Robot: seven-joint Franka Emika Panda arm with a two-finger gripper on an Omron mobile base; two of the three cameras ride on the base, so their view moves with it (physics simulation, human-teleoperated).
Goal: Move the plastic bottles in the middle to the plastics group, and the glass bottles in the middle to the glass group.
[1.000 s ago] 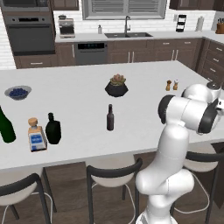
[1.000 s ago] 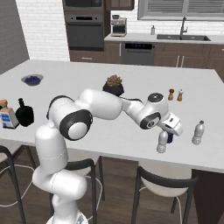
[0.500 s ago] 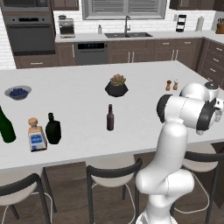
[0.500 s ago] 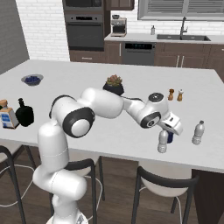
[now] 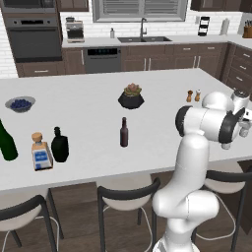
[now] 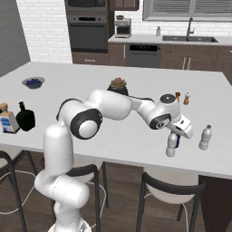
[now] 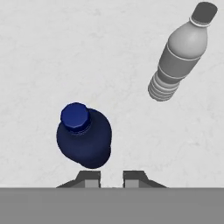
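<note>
In the hand view the fingers [image 7: 112, 177] rise at the bottom edge as two small dark blocks, drawn close with only a narrow slot between them. Nothing shows in that slot. Just above the left tip a dark blue plastic bottle [image 7: 85, 138] is seen from over its ridged cap, its body rounded and matte. At the upper right of that frame lies the taller clear bottle [image 7: 177, 57], with a smooth shoulder and a ribbed lower body.

In the right base view the white arm reaches to the right of centre. The small ribbed water bottle [image 6: 171, 146] stands upright there on the pale, faintly speckled bench [image 6: 113, 136], near its front edge and just below the hand. The blue bottle sits close behind it and the taller clear bottle stands a little to the right.

In the left base view, the square glass bottle [image 5: 41, 152] with its blue label and cork stands at the lower left. The squat black bottle [image 5: 59, 146] stands just beside it, round-bodied with a thin neck. The tall green bottle [image 5: 6, 142] is at the left edge. The slim brown bottle [image 5: 124, 133] stands alone at centre, well apart from both groups.

Farther back sit a dark faceted pot of succulents [image 5: 131, 97], two small shakers [image 5: 193, 95] and a shallow bowl of blueberries [image 5: 20, 103].
</note>
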